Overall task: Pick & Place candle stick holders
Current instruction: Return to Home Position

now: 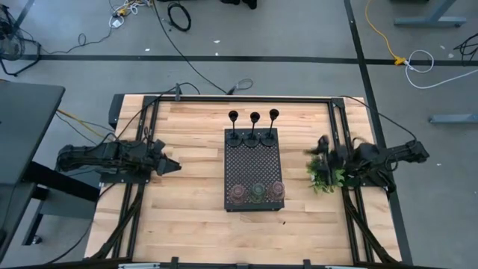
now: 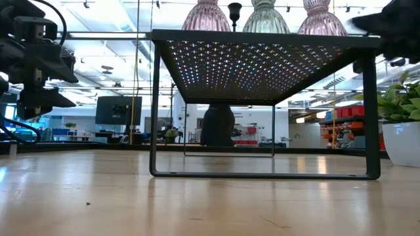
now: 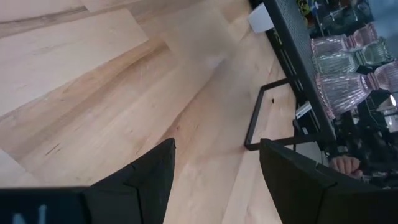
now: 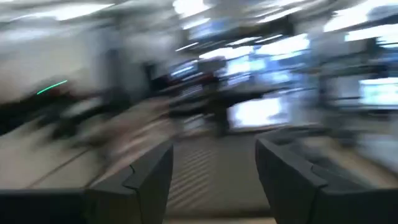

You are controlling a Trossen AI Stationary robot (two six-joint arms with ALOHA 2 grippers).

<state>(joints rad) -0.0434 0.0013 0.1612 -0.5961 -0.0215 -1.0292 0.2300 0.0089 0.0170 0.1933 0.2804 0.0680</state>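
Candle stick holders [image 1: 258, 192] upright on tray [image 1: 254, 168], two rows; left end effector [image 3: 217, 143], right end effector [image 4: 214, 143] spread, empty.

From where I stand, between the left gripper [image 1: 175, 167] and the right gripper [image 1: 314, 151], I count three black stems [image 1: 254, 139] and three glass holders [image 1: 277, 191], six in all. Of the glass, two are pink and one is a green holder [image 1: 258, 193] (it stands between the pink pair). One tray [image 1: 254, 168] carries all six, about midway between the grippers. One plant [image 1: 323, 177] sits just beside the right gripper. Two arms [image 1: 104, 157], two grippers, two fingers [image 3: 149, 180] each.
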